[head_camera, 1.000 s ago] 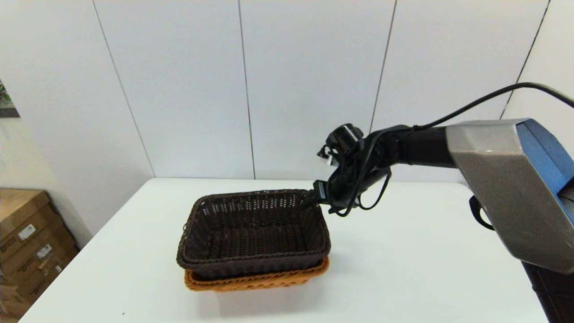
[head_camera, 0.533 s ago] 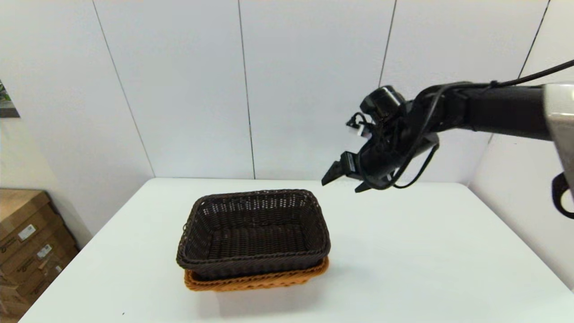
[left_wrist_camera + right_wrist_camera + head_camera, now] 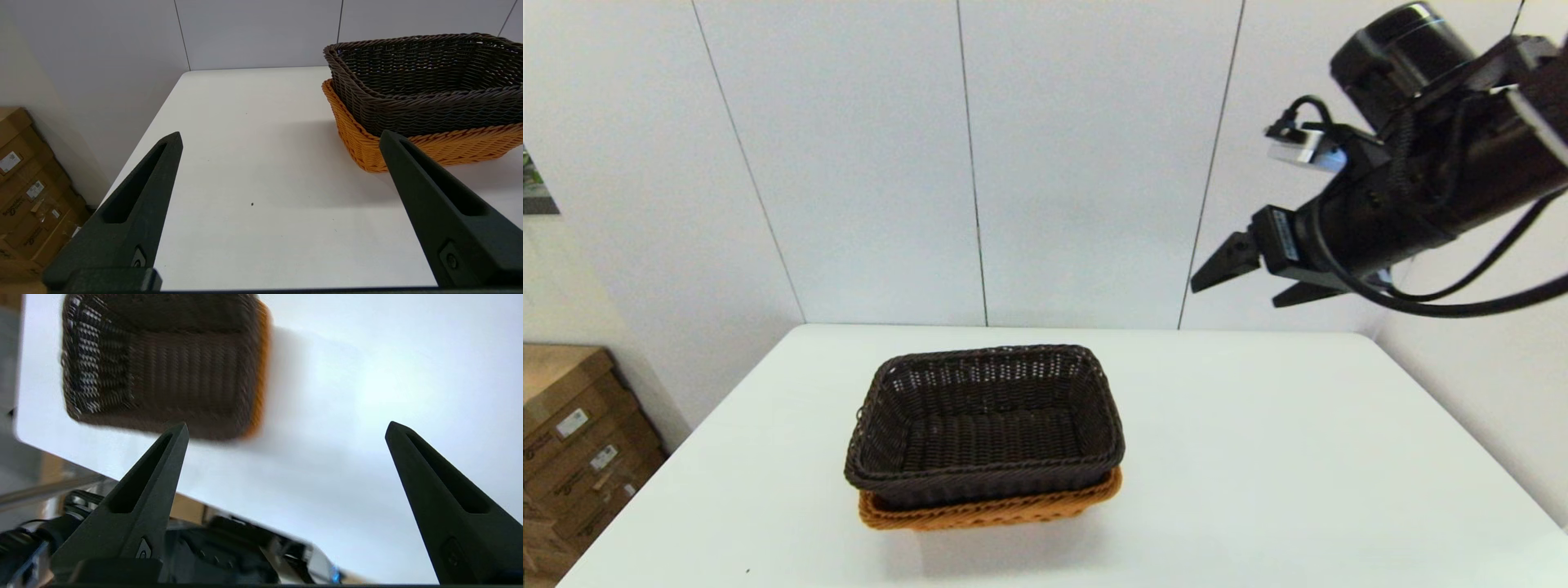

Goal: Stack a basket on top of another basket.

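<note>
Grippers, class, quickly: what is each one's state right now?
Left gripper: open, holding nothing, above table height, short of the baskets.
Right gripper: open, holding nothing, raised high above the table.

Black right arm (image 3: 1437,196), looped black cables, white connector block, tapered black slotted fingers (image 3: 135,502) with screws.

Two baskets (image 3: 984,429) (nested), two claws (image 3: 1241,278)

Lab-like room: white wall panels (image 3: 1086,155), white table (image 3: 1258,457), stacked cardboard boxes (image 3: 572,441).
</note>
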Tool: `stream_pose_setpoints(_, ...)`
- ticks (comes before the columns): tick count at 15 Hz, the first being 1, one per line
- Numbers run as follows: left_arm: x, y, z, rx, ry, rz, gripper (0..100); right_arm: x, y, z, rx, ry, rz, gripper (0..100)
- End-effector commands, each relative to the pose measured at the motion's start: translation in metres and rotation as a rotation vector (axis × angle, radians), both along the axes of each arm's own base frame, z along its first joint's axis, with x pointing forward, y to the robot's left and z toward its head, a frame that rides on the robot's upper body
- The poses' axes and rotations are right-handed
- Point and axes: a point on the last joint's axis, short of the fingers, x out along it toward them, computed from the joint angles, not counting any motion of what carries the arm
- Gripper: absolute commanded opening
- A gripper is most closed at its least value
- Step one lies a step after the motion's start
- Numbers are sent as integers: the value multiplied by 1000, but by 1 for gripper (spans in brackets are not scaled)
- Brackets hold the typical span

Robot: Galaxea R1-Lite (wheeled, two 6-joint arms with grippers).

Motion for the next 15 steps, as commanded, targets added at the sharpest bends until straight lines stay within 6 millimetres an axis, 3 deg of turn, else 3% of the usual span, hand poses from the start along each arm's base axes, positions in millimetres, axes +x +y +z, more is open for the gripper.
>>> stream_pose_setpoints(1,0,0,0,-1,1,0,100,-110,-56,8,-51,-56,-143,100)
stream_pose_setpoints(5,0,0,0,-1,1,0,100,-201,-92,-14,-13,-129,-184,100)
stream_pose_setpoints(8,0,0,0,-1,-1,0,100,-261,-111,-45,29,-198,-245,100)
stream_pose_setpoints(11,0,0,0,1,1,0,100,-300,-117,-76,68,-260,-262,100)
stream_pose_setpoints(15,0,0,0,-1,1,0,100,-332,-114,-107,33,-349,-324,100)
